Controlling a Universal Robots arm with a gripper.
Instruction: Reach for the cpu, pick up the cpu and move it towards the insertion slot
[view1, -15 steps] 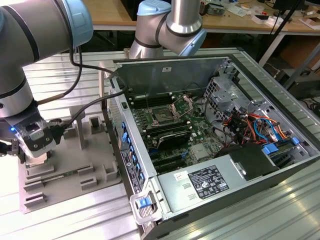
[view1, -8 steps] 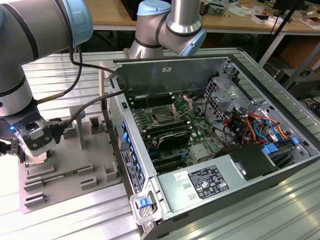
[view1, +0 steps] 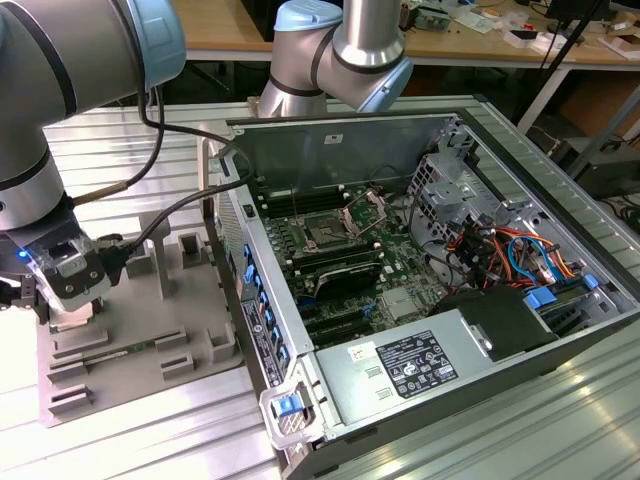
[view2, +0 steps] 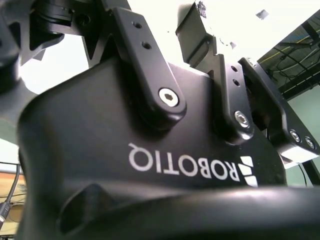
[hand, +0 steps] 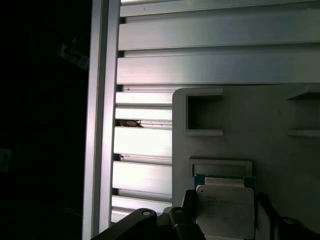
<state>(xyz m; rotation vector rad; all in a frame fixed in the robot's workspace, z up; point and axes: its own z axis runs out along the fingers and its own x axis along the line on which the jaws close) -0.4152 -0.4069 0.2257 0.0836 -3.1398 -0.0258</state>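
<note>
Gripper (hand: 226, 201) jaws, narrowly apart, pinch the cpu (hand: 225, 217) by two opposite edges at the grey tray (hand: 280, 155)

One cpu (hand: 225, 214) and one grey tray (hand: 280, 165) are counted in the first wrist view. In the exterior view, one open computer case (view1: 340, 150), one insertion slot (view1: 327, 236) and one power supply (view1: 400, 365) are counted

Exterior view bright — first wrist view half-dark, second backlit.
</note>
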